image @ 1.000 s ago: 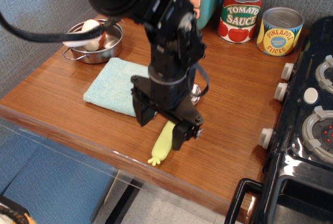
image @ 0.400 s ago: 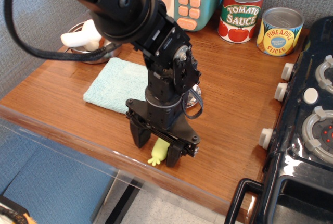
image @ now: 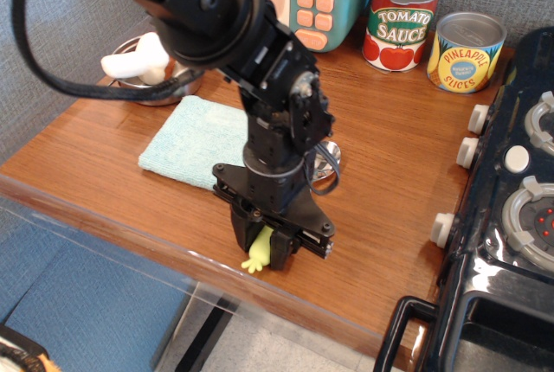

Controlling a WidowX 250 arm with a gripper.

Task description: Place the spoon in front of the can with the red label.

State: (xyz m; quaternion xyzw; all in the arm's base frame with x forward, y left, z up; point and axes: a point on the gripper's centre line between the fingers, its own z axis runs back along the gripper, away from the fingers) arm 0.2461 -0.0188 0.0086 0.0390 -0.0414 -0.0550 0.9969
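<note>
Gripper [image: 264,249] is pinched on the spoon [image: 258,254] handle, down at the table [image: 389,182] front edge, well away from the red can [image: 399,21]. Grabbing the chunky handle probably gives a surer hold than the shiny bowl.

The spoon [image: 256,255] lies at the near edge of the table [image: 389,216], under the gripper [image: 265,249]. The cloth [image: 192,140] is to its left. The can with the red label [image: 399,21] stands far back, with another can [image: 466,51] on its right.
</note>
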